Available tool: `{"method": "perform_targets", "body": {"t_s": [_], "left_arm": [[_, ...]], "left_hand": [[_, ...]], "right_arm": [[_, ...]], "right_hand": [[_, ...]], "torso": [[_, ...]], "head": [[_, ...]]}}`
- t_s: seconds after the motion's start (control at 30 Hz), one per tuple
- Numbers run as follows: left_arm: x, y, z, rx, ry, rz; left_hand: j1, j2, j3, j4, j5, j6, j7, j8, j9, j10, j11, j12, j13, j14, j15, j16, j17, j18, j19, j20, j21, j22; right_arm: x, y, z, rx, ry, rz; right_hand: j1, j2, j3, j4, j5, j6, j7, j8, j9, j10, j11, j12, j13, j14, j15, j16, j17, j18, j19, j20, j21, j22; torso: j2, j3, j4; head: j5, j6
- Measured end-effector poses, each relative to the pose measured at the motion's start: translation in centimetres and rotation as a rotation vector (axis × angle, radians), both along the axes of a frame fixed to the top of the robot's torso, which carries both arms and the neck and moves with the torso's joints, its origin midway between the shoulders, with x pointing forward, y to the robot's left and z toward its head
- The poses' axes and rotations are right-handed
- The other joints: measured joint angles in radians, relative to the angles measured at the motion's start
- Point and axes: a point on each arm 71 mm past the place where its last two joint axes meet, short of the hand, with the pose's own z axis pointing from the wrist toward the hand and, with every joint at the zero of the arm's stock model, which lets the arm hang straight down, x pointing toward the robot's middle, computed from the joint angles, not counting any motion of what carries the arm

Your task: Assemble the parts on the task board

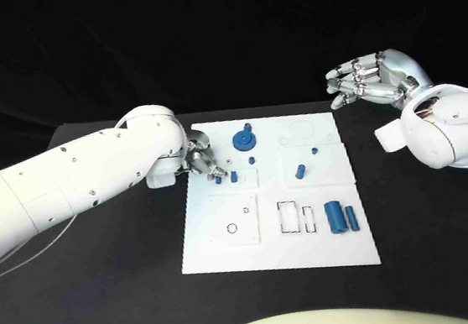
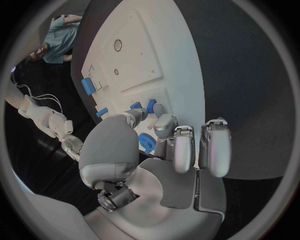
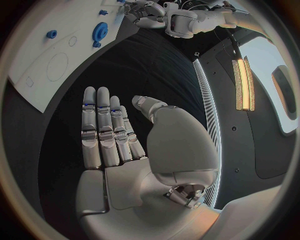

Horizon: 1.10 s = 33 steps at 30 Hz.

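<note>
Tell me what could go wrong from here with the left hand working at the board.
The left hand sits low over the task board, close beside a small blue peg and the blue gear; it might knock either. Its fingers hide the spot, so a misplacement could go unnoticed.

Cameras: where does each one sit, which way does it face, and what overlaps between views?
Head view: on the robot's head, looking down at the task board; both white arms show, left hand at the board's far left edge, right hand raised off the board's far right corner.
Left wrist view: behind the left hand, facing along the task board.
Right wrist view: behind the right hand, fingers apart and holding nothing, facing the board's corner.
Shared: the blue gear shows in the head and right wrist views.
</note>
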Motion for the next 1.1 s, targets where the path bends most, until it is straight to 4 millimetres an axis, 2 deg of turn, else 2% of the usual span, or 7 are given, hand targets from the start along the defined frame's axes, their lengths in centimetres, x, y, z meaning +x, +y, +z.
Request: {"method": "perform_targets", "body": {"t_s": [0.2, 0.37, 0.67, 0.8, 0.87, 0.97, 1.1], "left_arm": [[0.0, 0.3, 0.0, -0.007, -0.001, 0.008], [0.0, 0.5, -0.1, -0.044, -0.013, 0.031], [0.3, 1.1, 0.2, -0.138, -0.064, 0.098], [0.5, 1.2, 0.5, -0.214, -0.087, 0.125], [0.7, 1.3, 0.6, -0.255, -0.102, 0.140], [0.9, 1.5, 1.0, -0.329, -0.134, 0.157], [1.1, 1.1, 1.6, -0.437, -0.190, 0.141]], "left_hand": [[0.000, 0.000, -0.009, 0.003, -0.007, -0.002, 0.002, 0.000, 0.000, 0.000, 0.000, 0.000, 0.000, 0.000, 0.000, 0.000, 0.000, -0.016, 0.000, 0.000, 0.000, 0.000], [-0.019, 0.003, -0.054, 0.004, -0.090, -0.028, 0.023, -0.013, 0.000, -0.028, 0.009, -0.037, -0.048, 0.000, 0.000, 0.000, 0.000, -0.016, 0.000, 0.000, -0.008, 0.000], [-0.034, 0.008, -0.080, 0.006, -0.090, -0.053, 0.030, -0.024, 0.000, -0.067, 0.020, -0.078, -0.100, 0.000, 0.000, 0.000, 0.000, -0.016, 0.000, 0.000, -0.033, 0.000], [-0.038, 0.012, -0.097, 0.003, -0.090, -0.097, 0.044, -0.040, -0.009, -0.139, 0.031, -0.154, -0.190, -0.003, 0.013, -0.021, 0.000, 0.001, -0.040, 0.001, -0.085, -0.015], [-0.038, 0.012, -0.110, 0.001, -0.090, -0.132, 0.062, -0.064, -0.024, -0.222, 0.047, -0.246, -0.293, -0.002, 0.028, -0.081, 0.000, 0.029, -0.094, 0.011, -0.154, -0.100], [-0.014, 0.020, -0.115, 0.004, -0.090, -0.164, 0.081, -0.086, -0.043, -0.266, 0.064, -0.279, -0.330, -0.004, 0.040, -0.125, 0.001, 0.031, -0.124, 0.026, -0.207, -0.162], [0.148, 0.014, -0.085, -0.013, -0.085, -0.246, 0.134, -0.167, -0.115, -0.417, 0.118, -0.373, -0.386, -0.158, 0.093, -0.431, -0.127, 0.117, -0.370, 0.066, -0.555, -0.563]], "right_arm": [[0.0, 0.0, 0.0, 0.000, 0.000, 0.000], [0.0, 0.1, 0.0, 0.001, 0.000, 0.001], [0.1, 0.1, 0.0, 0.001, 0.000, 0.000], [0.1, 0.0, 0.0, 0.001, 0.000, -0.001], [0.1, 0.0, 0.0, 0.001, 0.000, -0.001], [0.1, 0.0, 0.0, 0.001, 0.000, -0.002], [0.1, 0.0, 0.0, 0.000, 0.000, -0.003]], "right_hand": [[0.000, 0.000, 0.000, 0.000, 0.000, 0.000, 0.000, 0.000, 0.000, 0.000, 0.000, 0.000, 0.000, 0.000, 0.000, 0.000, 0.001, 0.000, 0.000, 0.000, 0.000, 0.000], [0.000, 0.000, 0.000, 0.000, 0.000, 0.000, 0.000, 0.000, 0.000, 0.000, 0.000, 0.000, 0.000, 0.000, 0.000, 0.000, 0.001, 0.000, 0.000, 0.000, 0.000, 0.000], [0.000, 0.000, 0.003, 0.003, 0.000, -0.003, 0.003, 0.000, 0.000, -0.004, 0.004, 0.000, 0.000, -0.004, -0.004, -0.004, 0.001, 0.000, -0.004, 0.004, -0.005, -0.002], [0.000, 0.000, 0.003, 0.003, 0.000, -0.003, 0.003, 0.000, 0.000, -0.004, 0.004, 0.000, 0.000, -0.004, -0.004, -0.004, 0.002, 0.000, -0.004, 0.004, -0.005, -0.002], [0.000, 0.000, 0.003, 0.003, 0.000, -0.003, 0.003, 0.000, 0.000, -0.004, 0.004, 0.000, 0.000, -0.004, -0.004, -0.004, 0.002, 0.000, -0.004, 0.004, -0.005, -0.002], [0.000, 0.000, 0.003, 0.003, 0.000, -0.003, 0.003, 0.000, 0.000, -0.004, 0.004, 0.000, 0.000, -0.007, 0.000, -0.004, 0.002, 0.000, -0.004, 0.004, -0.004, -0.003], [0.000, 0.000, 0.003, 0.003, 0.000, -0.005, 0.001, 0.000, 0.000, -0.004, 0.004, -0.005, 0.001, -0.007, 0.000, -0.004, 0.002, 0.000, -0.004, 0.004, -0.004, -0.005]], "torso": [[0.000, -0.0004, 0.0005], [0.000, -0.0004, 0.0009], [0.001, -0.0012, 0.0005], [0.001, -0.0010, 0.0013], [0.001, -0.0009, 0.0018], [0.001, -0.0004, 0.0013], [0.001, -0.0004, 0.0008]], "head": [[0.001, 0.003], [0.000, 0.007], [-0.001, 0.008], [-0.006, 0.009], [-0.008, 0.009], [-0.009, 0.011], [-0.013, 0.012]]}}
